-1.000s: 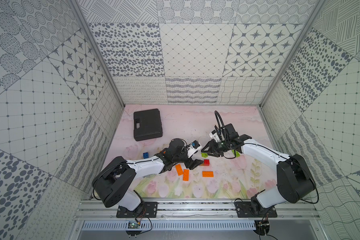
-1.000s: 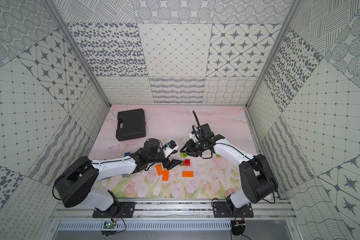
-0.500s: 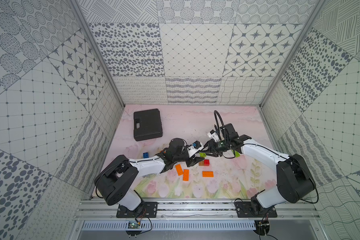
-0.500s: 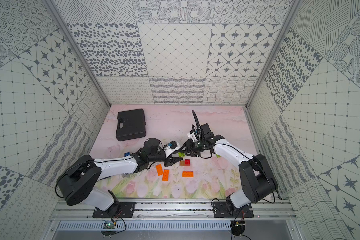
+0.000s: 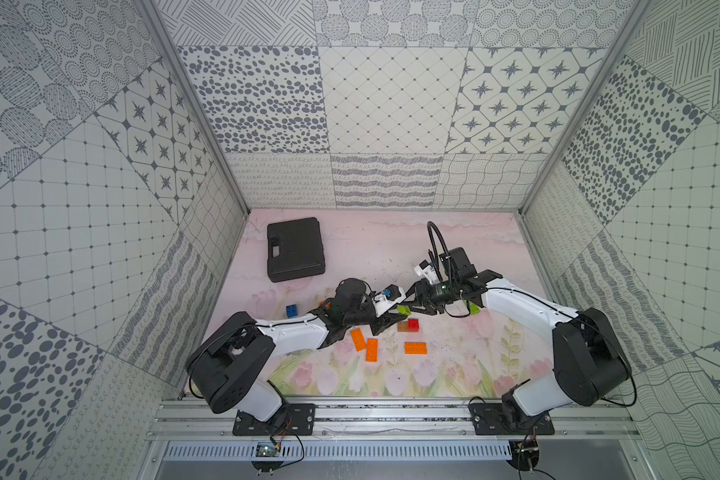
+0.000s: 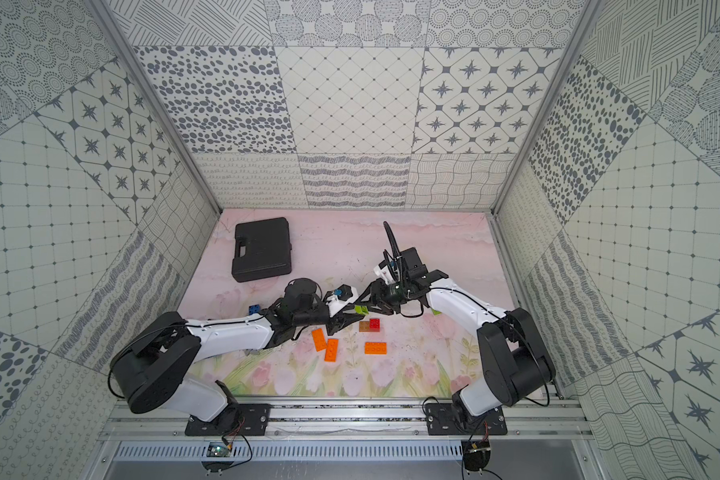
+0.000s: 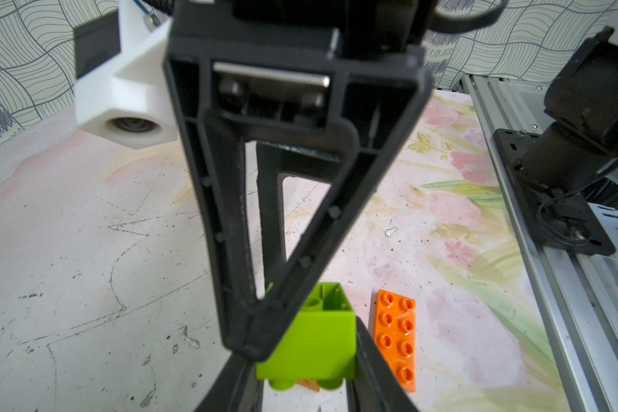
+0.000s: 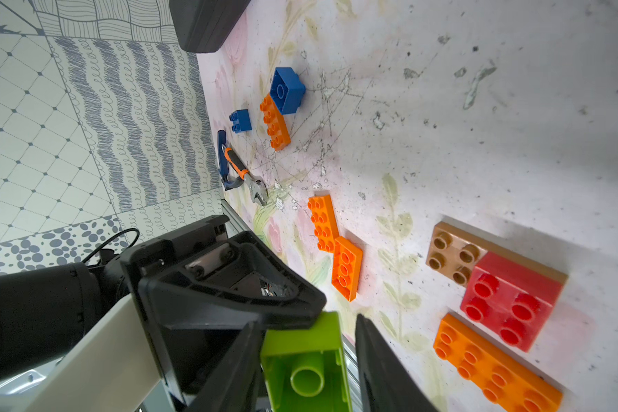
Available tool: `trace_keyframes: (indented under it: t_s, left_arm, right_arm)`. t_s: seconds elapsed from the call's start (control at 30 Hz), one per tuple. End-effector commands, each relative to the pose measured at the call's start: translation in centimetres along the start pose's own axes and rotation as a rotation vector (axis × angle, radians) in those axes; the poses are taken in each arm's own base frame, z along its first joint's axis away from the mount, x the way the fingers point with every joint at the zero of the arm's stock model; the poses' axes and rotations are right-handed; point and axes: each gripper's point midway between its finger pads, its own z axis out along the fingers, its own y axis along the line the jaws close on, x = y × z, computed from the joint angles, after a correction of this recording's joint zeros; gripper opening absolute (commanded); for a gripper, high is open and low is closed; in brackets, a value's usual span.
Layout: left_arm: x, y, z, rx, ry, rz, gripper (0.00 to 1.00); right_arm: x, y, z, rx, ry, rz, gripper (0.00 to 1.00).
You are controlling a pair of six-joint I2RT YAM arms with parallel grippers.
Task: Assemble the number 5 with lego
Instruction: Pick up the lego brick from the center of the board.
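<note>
1. Back left on the tabletop sits a black case, well apart from everything else. A loose blue square lies beside the left arm.
2. The left pincer is clamped on a green brick, which it holds off the tabletop near the middle.
3. The right pincer is narrowly parted around that same brick from the opposite side. One finger touches it and the other is just off it. One of its fingers blocks a good chunk of the left wrist view.
4. Right below them is a red square stuck on a brown oblong, with three orange oblongs nearer the rail.
5. A second green brick peeks out from under the right arm.
</note>
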Motion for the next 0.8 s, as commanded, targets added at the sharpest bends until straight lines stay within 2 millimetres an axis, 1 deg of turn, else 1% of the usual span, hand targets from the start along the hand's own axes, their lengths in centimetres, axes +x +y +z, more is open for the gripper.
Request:
trace_keyframes:
  t_s: [0.0, 0.03, 0.17, 0.27, 0.33, 0.37, 0.47, 0.57, 0.63, 0.7, 0.73, 0.77]
  left_arm:
    - [-1.7, 0.2, -0.6, -0.026, -0.069, 0.052, 0.06]
    - [-1.5, 0.1, -0.8, -0.025, -0.063, 0.047, 0.06]
    - [-1.4, -0.4, -1.5, -0.020, -0.029, -0.014, 0.06]
    - [-1.7, -0.6, -2.1, -0.023, 0.034, -0.156, 0.06]
    - [-1.8, -0.6, -2.4, -0.035, 0.101, -0.296, 0.09]
    - [-1.8, -0.6, -2.5, -0.038, 0.130, -0.355, 0.10]
    - [-0.7, -0.6, -3.0, -0.100, 0.255, -0.574, 0.10]
    - [0.8, -1.6, -3.7, -0.137, 0.395, -0.741, 0.09]
    - [1.6, -2.6, -3.9, -0.148, 0.467, -0.825, 0.09]
    - [2.1, -4.0, -3.7, -0.143, 0.536, -0.892, 0.10]
    - [2.7, -5.0, -3.7, -0.136, 0.589, -0.913, 0.10]
    - [2.5, -5.7, -3.4, -0.126, 0.618, -0.915, 0.10]
  right_arm:
    - [-0.3, 0.9, -0.5, -0.021, -0.033, -0.027, 0.55]
    - [-0.4, 0.9, -0.9, -0.015, -0.048, -0.024, 0.62]
    - [-1.1, 1.2, -3.2, 0.016, -0.152, -0.027, 0.66]
    - [-1.6, -0.1, -5.7, 0.103, -0.257, -0.007, 0.69]
    - [-1.9, -1.6, -7.5, 0.169, -0.334, 0.022, 0.72]
    - [-1.8, -2.3, -8.1, 0.194, -0.358, 0.034, 0.72]
    - [-1.5, -4.3, -9.5, 0.262, -0.412, 0.074, 0.75]
    - [-0.9, -5.8, -10.4, 0.319, -0.444, 0.096, 0.76]
    - [-0.5, -6.8, -11.1, 0.373, -0.467, 0.102, 0.78]
    - [0.0, -8.2, -12.0, 0.440, -0.496, 0.120, 0.80]
    - [0.2, -8.9, -12.4, 0.470, -0.509, 0.131, 0.81]
    - [0.4, -9.8, -12.9, 0.506, -0.526, 0.148, 0.82]
